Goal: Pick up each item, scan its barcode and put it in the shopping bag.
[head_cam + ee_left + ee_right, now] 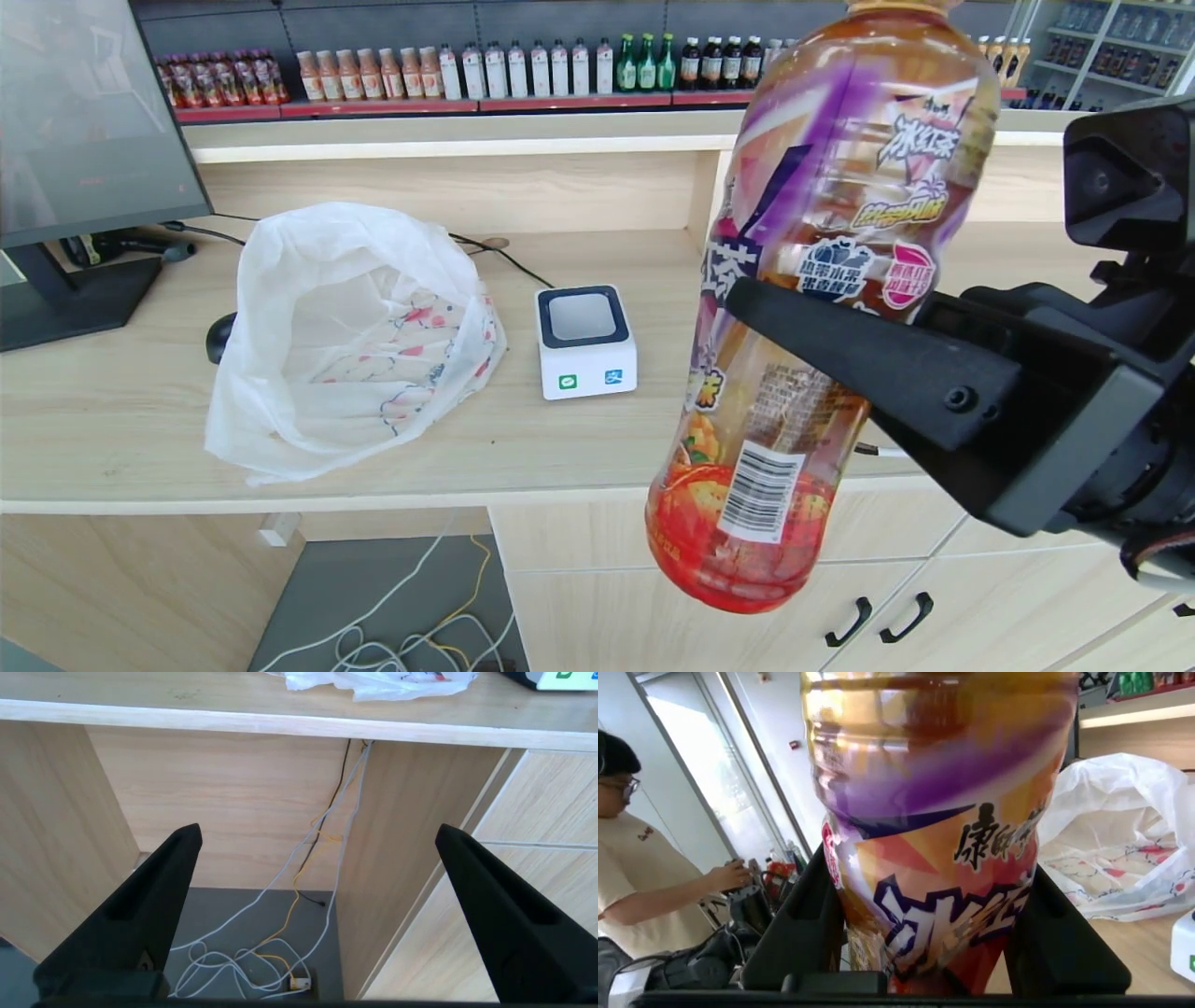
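Iced tea bottle [840,168]: large clear plastic bottle with a purple and orange label, held off the counter close to the head camera. In that view it sits right of the scanner. It is near upright with a slight tilt, neck up, and the base is below the counter's front edge. The barcode [761,490] is low on the label and faces the head camera.

Right gripper [938,943]: clamped across the bottle's middle, one black finger on each side of the label, both touching it.

Left gripper [318,905]: fingers spread wide, nothing between them. It is held above counter height in front of the counter, facing the open recess beneath it, where loose cables [280,952] lie on the floor.

Wooden counter [112,411]: a white shopping bag [355,336] lies on it with its mouth open, some red print on the bag itself. A white cube scanner [586,341] with a dark-framed window on top stands just beside the bag, apart from the bottle. A monitor [84,112] stands at the counter's far left.

Behind the counter: a shelf of drink bottles [485,70].
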Controlling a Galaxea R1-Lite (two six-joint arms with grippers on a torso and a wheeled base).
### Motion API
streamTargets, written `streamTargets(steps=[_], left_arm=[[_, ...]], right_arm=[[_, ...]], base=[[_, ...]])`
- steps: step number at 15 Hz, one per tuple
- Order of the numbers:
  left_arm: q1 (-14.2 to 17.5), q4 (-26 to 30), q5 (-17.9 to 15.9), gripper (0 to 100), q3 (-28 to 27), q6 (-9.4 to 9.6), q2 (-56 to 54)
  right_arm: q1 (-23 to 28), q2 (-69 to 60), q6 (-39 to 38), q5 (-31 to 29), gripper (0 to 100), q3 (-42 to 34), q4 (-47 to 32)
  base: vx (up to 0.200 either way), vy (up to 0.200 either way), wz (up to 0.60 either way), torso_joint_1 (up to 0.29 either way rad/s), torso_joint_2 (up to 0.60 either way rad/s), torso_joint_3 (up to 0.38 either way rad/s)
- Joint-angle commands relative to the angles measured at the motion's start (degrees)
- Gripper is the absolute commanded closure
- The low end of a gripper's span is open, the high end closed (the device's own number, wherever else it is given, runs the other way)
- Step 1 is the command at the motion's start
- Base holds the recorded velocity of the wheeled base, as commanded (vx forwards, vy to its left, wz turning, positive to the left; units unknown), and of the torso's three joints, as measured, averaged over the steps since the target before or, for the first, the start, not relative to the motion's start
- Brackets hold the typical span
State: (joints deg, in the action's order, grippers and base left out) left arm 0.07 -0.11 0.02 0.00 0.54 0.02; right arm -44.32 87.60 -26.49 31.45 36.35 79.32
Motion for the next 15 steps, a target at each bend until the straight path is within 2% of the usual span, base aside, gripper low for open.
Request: streamTargets(steps=[1,5,9,13,15], left_arm=[[0.0,0.0,0.1,0,0.0,-0.01,0.0],[0.0,-0.1,0.0,0,0.0,-0.01,0.0],[0.0,-0.1,0.0,0,0.0,-0.01,0.0],[0.0,-0.1,0.1,0,0.0,-0.01,0.0],[-0.1,0.0,0.1,0,0.0,0.08,0.0]], right_arm=[[0.2,0.1,0.5,-0.1,100,-0.4,0.0],[0.5,0.5,5.9,-3.8,100,-4.1,0.0],[0.5,0.5,12.7,-11.5,100,-7.7,0.0],[1.0,0.6,23.1,-27.3,100,-10.3,0.0],[3.0,0.6,25.7,-31.4,100,-10.7,0.6]], base=[[0.0,0.0,0.0,0.0,0.0,0.0],[0.0,0.0,0.0,0.0,0.0,0.0],[0.0,0.0,0.0,0.0,0.0,0.0],[0.0,0.0,0.0,0.0,0.0,0.0],[0.0,0.0,0.0,0.0,0.0,0.0]])
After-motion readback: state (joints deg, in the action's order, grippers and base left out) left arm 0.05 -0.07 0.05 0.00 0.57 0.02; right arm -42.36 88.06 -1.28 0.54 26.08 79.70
